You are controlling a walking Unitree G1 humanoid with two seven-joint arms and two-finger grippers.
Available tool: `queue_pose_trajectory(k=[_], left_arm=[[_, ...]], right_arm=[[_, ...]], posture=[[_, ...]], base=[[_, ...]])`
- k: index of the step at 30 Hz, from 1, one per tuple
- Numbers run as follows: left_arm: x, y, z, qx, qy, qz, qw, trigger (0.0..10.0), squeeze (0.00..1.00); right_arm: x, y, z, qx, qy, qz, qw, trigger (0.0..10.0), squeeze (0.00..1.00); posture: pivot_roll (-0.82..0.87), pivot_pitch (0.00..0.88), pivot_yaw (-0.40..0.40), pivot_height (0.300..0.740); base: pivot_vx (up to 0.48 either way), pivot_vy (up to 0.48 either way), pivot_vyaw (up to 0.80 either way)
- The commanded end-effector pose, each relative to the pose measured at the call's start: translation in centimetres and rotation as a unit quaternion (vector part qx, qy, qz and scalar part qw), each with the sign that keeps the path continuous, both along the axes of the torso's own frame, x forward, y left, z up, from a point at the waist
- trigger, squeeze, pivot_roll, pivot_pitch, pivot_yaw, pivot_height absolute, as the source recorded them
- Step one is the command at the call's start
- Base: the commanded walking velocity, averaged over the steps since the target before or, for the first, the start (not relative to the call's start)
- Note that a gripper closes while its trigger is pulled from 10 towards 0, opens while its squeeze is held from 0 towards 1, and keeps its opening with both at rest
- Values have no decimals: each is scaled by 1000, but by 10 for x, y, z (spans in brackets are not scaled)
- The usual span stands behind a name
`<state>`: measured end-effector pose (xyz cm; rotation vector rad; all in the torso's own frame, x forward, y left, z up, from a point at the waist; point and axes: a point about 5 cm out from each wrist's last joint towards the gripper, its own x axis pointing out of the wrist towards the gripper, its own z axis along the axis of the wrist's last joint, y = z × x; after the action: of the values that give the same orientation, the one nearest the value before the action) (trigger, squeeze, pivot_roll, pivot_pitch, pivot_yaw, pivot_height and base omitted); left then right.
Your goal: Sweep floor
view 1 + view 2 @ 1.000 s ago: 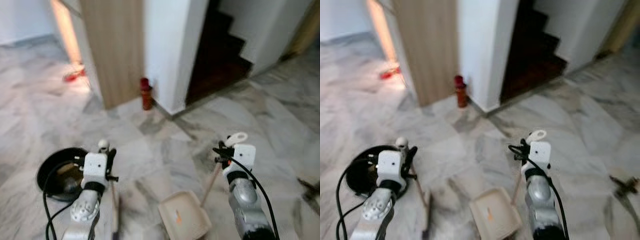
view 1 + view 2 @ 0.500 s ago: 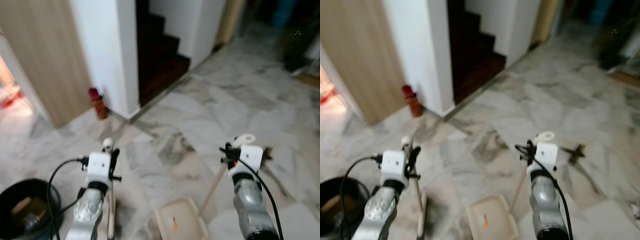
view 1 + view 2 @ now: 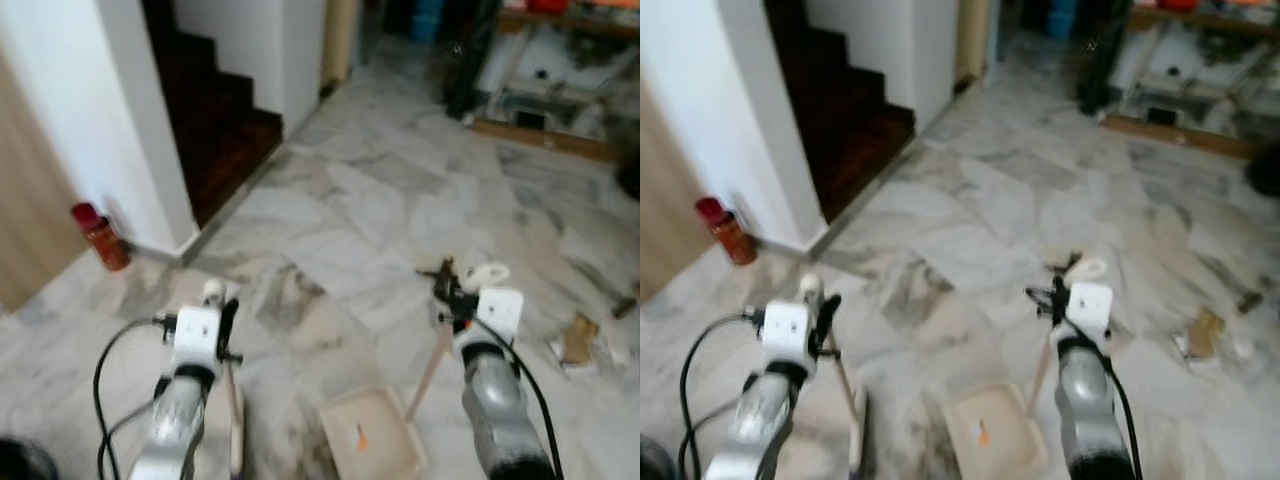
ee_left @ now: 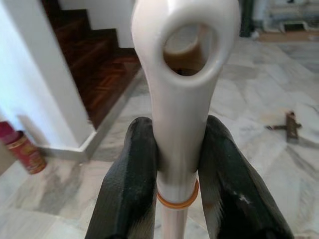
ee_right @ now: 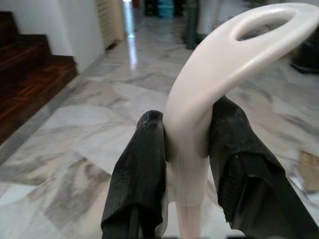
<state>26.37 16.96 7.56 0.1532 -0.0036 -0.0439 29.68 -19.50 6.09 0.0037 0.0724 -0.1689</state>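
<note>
Left gripper (image 4: 177,164) jaws remain clamped on the broom handle (image 4: 182,99); right gripper (image 5: 187,149) jaws on the dustpan handle (image 5: 209,94). Dustpan (image 3: 372,443) rests on the floor between the arms. The view has swung right: stairs (image 3: 215,120) shifted left, floor debris (image 3: 575,340) now visible.

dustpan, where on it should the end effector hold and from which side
Hold the dustpan by the looped top of its long handle, coming level from the robot's side. The pan lies flat on the floor while the handle slants upward. The right end effector grips just below that loop.

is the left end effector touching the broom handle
Touching. The left wrist view shows both black fingers of the left end effector pressed against the white broom handle, no gap.
</note>
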Motion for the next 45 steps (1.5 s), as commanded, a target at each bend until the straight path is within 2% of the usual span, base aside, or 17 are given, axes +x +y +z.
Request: queue_pose_trajectory(k=[1, 16, 36, 45], left_arm=[[3, -4, 9, 0, -19, -9, 1000, 10000, 0], [1, -5, 9, -1, -20, -17, 1000, 10000, 0], [-1, -7, 8, -5, -19, -22, 1000, 10000, 0], [-2, -6, 8, -7, -16, -20, 1000, 10000, 0]], right_arm=[[3, -4, 10, -6, -24, -9, 1000, 10000, 0], [1, -9, 11, -14, -28, -38, 999, 10000, 0], [0, -10, 11, -17, -31, -45, 998, 10000, 0], [1, -10, 12, -18, -40, -48, 998, 10000, 0]], posture=[[-16, 0, 11, 740], [-12, 0, 17, 740], [-11, 0, 13, 740], [-14, 0, 15, 740]], base=[[0, 0, -738], [0, 0, -733], [0, 0, -709], [0, 0, 0]])
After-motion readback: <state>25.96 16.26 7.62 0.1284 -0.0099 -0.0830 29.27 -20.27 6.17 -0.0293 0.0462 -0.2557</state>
